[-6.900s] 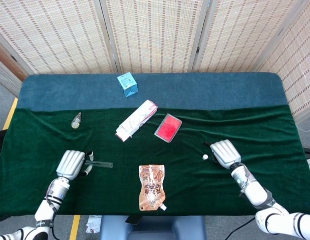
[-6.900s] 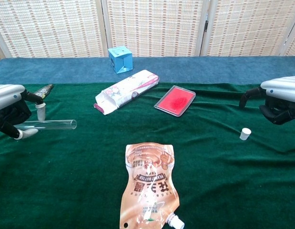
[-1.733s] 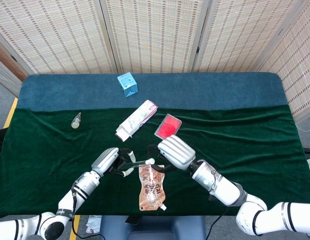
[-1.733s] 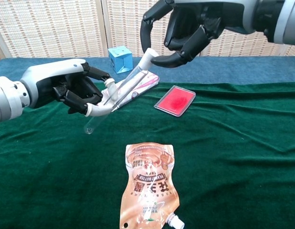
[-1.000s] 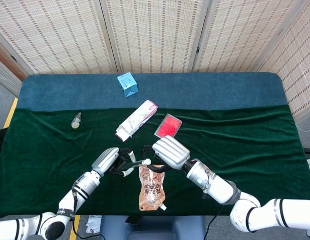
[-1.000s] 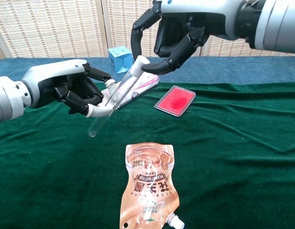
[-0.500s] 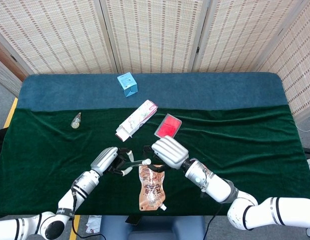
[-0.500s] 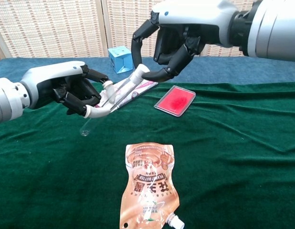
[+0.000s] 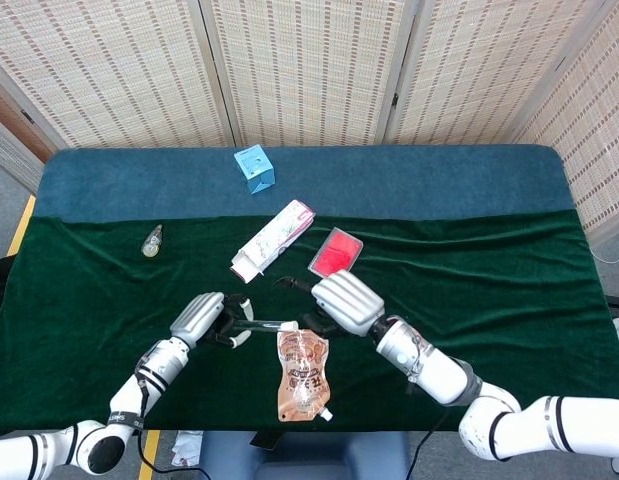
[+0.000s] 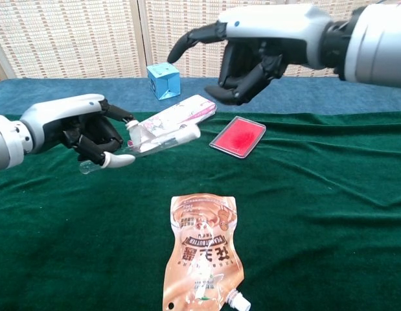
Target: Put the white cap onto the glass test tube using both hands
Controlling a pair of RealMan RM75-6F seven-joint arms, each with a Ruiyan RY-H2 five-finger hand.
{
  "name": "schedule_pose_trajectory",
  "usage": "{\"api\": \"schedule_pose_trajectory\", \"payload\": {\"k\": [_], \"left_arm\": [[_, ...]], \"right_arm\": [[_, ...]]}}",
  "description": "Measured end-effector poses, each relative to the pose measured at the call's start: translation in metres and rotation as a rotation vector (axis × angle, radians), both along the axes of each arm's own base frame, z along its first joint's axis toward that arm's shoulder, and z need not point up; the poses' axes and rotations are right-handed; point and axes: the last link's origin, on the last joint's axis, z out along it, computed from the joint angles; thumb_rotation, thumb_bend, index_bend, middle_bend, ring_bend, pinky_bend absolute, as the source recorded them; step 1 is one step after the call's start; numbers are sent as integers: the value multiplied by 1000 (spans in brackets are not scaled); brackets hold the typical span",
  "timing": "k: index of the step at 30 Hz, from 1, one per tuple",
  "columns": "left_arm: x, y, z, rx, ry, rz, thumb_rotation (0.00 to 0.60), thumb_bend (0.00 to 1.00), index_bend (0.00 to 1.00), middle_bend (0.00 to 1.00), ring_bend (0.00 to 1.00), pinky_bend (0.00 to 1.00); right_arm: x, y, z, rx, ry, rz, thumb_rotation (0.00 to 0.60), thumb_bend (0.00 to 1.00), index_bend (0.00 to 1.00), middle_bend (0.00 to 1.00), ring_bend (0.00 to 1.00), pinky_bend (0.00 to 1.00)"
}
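My left hand (image 10: 80,133) grips the glass test tube (image 10: 158,144) near its closed end and holds it almost level above the green cloth. The white cap (image 10: 191,133) sits on the tube's right end. My right hand (image 10: 258,48) hovers above and to the right of the cap, apart from it, fingers spread and holding nothing. From the head view, the left hand (image 9: 197,318) and tube (image 9: 269,324) lie just left of the right hand (image 9: 341,300).
An orange pouch (image 10: 201,253) lies flat at the front centre. A red flat case (image 10: 238,137) and a white carton (image 10: 177,116) lie behind the tube, a blue cube box (image 10: 164,80) further back. A small bottle (image 9: 151,240) lies far left.
My right hand has let go of the cap and lifted up and to the right. The left hand has dropped leftward, tilting the capped tube nearly level.
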Motion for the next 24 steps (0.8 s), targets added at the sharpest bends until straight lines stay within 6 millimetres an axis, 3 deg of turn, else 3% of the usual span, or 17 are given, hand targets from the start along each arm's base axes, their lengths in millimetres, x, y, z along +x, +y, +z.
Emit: {"api": "schedule_pose_trajectory", "payload": {"k": [7,12,24], "left_arm": [[-25,10,-5,62,168,-10,600,572,693,924,831,846],[-40,16,-20,82,263,6,600,571,690,924,829,846],[-38,29,-47,72,358,41,600,567,517,924,826,845]], "right_arm": [[-36,-1,26,-82,13,-75,569,586,153,1000,1000,1000],[-69,1,39,-126,33,-137,571,585,153,1000,1000,1000],[-114,4,49,-148,36,-234,571,586,153,1000,1000,1000]]}}
